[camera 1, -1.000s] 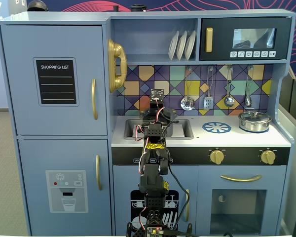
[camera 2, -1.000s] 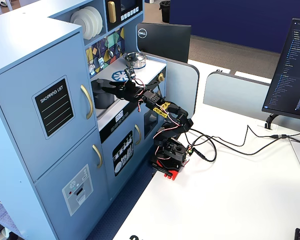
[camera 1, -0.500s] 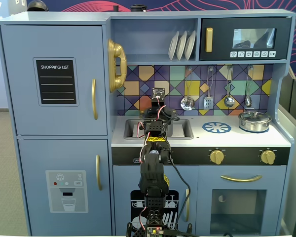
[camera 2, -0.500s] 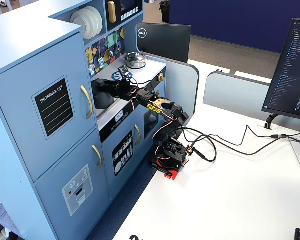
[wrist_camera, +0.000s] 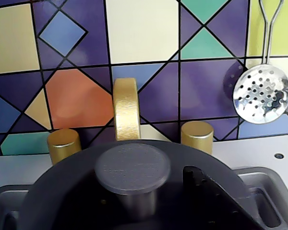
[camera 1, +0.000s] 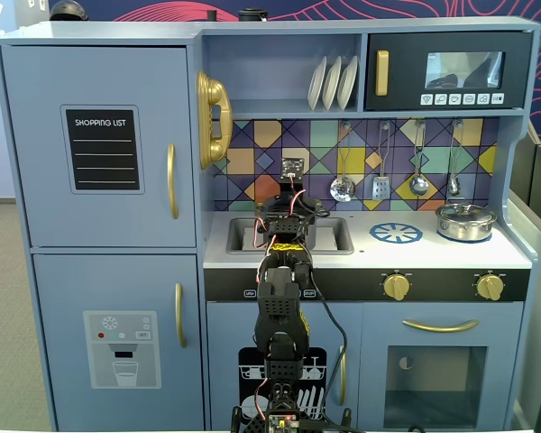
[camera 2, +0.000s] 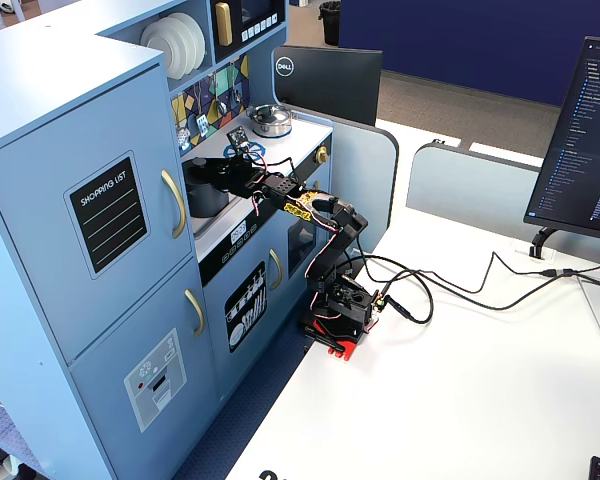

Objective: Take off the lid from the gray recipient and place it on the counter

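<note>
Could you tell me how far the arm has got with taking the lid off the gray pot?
Done: the gripper has reached the gray recipient in the sink. In hand: the wrist view shows the lid close below, a finger beside its knob; whether the jaws have closed on it cannot be told. Left: lifting the lid and setting it on the counter; none lies there yet.

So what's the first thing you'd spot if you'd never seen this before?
Probably the black robot arm reaching up from the table into the blue toy kitchen, over the sink. In the wrist view, the lid with its round knob fills the bottom, in front of the colourful tiled wall. A shiny silver pot sits at the counter's right end.
</note>
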`<move>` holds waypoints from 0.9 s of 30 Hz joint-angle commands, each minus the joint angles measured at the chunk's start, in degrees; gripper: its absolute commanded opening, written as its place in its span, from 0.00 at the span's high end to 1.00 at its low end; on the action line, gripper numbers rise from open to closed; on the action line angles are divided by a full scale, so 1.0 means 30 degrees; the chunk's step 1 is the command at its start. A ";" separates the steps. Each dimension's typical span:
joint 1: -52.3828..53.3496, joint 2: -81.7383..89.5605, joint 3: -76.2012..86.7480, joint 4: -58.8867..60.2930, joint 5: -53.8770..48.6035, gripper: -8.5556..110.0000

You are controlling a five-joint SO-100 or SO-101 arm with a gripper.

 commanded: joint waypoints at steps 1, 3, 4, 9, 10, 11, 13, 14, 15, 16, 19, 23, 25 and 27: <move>0.0088 0.0088 -0.1172 -0.0674 0.0234 0.93; 0.0059 0.0234 -0.1113 -0.0762 0.0352 0.93; 0.0029 0.0322 -0.1084 -0.0762 0.0410 0.93; 0.0000 0.0879 -0.1348 -0.1084 0.0059 0.93; 0.0000 0.0996 -0.1553 -0.1055 -0.0088 0.93; 0.0029 0.1084 -0.1787 -0.1025 -0.0264 0.93; 0.0146 0.1289 -0.2344 -0.0791 -0.0352 0.93; 0.0293 0.1406 -0.2607 -0.0498 -0.0381 0.93; 0.0439 0.1523 -0.2812 -0.0205 -0.0439 0.93; 0.0586 0.1670 -0.2930 -0.0117 -0.0439 0.93; 0.1172 0.2109 -0.2959 -0.0088 -0.0381 0.93; 0.2783 0.2695 -0.3105 0.0293 0.0088 0.93; 0.4072 0.2900 -0.2930 0.0146 0.0557 0.93; 0.5361 0.2930 -0.2725 0.0029 0.0703 0.93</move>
